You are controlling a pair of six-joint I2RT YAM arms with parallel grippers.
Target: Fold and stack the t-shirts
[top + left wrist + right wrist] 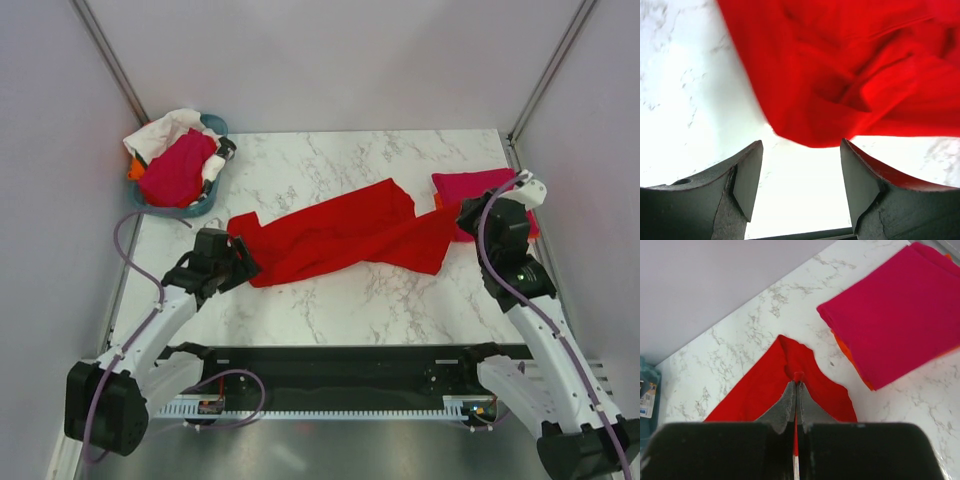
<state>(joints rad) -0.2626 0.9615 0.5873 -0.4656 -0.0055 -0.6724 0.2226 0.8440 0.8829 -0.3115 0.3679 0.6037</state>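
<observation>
A bright red t-shirt [340, 238] lies twisted and crumpled across the middle of the marble table. My left gripper [243, 262] stands open just short of its left end. In the left wrist view the red cloth [850, 75] lies just beyond the gripper [800, 147], with bare table between the fingers. My right gripper [466, 216] is shut on the shirt's right end; a pinch of red cloth [765, 390] pokes out past the closed tips [798, 382]. A folded magenta t-shirt [895, 315] rests on a folded orange one [850, 360] at the right.
A teal oval tub [205, 203] stands at the back left corner, holding white [165, 130] and magenta [178, 168] shirts. The folded stack [480, 188] sits close to the right arm. Grey walls close in the table at the back and on both sides.
</observation>
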